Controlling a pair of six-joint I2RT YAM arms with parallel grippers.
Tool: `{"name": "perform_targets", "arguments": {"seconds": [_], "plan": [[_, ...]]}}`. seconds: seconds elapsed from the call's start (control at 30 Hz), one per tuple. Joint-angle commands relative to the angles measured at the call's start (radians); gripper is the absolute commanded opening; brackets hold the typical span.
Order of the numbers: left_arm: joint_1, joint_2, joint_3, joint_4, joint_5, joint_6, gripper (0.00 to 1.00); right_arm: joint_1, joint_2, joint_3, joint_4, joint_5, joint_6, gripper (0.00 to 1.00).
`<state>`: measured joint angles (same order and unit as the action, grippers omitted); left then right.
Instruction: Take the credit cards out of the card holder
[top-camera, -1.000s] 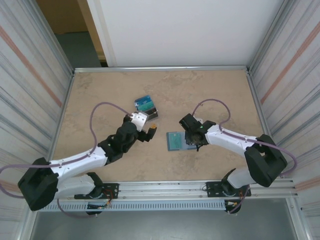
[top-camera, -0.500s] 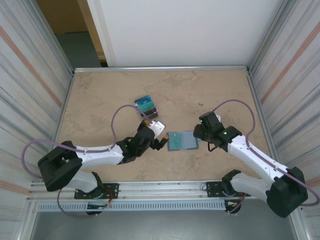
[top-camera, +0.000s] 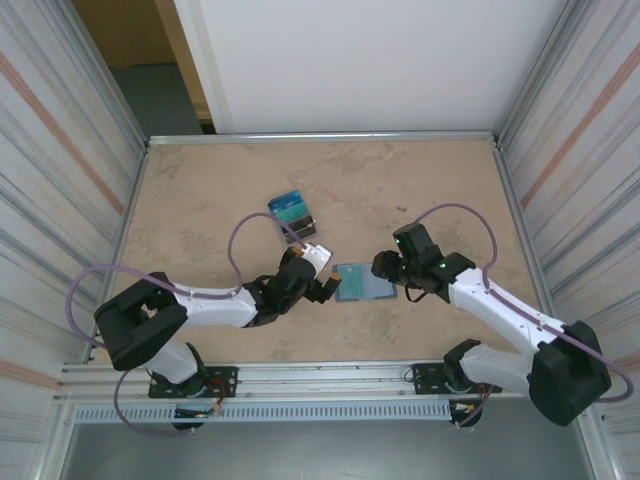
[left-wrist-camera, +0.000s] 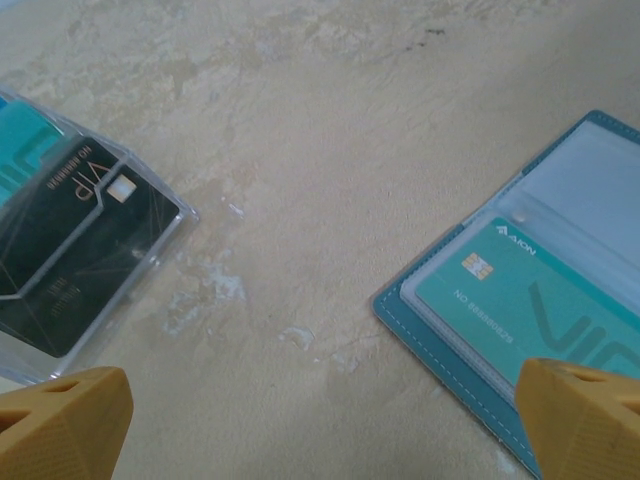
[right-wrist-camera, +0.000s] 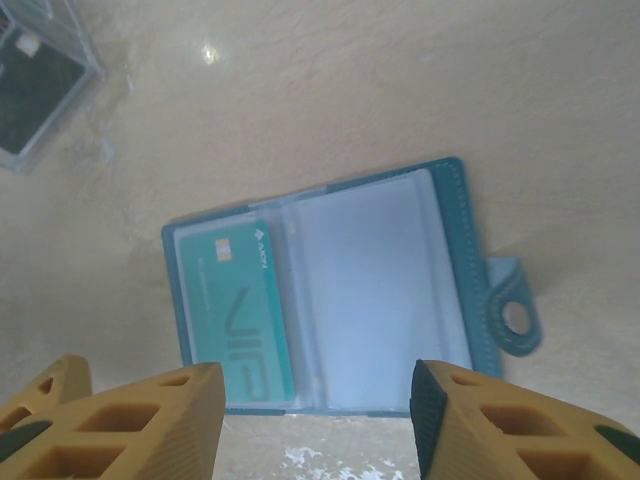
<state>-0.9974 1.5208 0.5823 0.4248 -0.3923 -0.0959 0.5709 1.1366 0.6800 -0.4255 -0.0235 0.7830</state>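
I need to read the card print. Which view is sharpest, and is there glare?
Left wrist: sharp, lettering on the teal card reads clearly, sheen on the clear case. Right wrist: softer print, a glare spot on the table. Top external: even light, too distant to read.

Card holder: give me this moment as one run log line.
card holder: open flat on table | teal card: in its pocket | left gripper: open, empty | right gripper: open, empty

Left wrist view: the card holder (left-wrist-camera: 590, 195) runs off the edge at 4 o'clock, the clear case (left-wrist-camera: 90, 250) at 9 o'clock.
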Motion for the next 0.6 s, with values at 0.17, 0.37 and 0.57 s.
{"name": "perform_targets", "arguments": {"seconds": [0.17, 0.37, 0.57], "plan": [[-0.004, 0.058, 0.036, -0.001, -0.001, -0.018, 0.99, 0.023, 0.160, 0.023, 0.136, -0.143, 0.005, 0.42], [-0.004, 0.106, 0.071, -0.004, -0.007, 0.001, 0.99, 0.023, 0.262, 0.046, 0.154, -0.168, -0.020, 0.32], [-0.004, 0.147, 0.107, -0.021, -0.021, 0.010, 0.99, 0.015, 0.291, 0.035, 0.176, -0.179, -0.030, 0.26]]}}
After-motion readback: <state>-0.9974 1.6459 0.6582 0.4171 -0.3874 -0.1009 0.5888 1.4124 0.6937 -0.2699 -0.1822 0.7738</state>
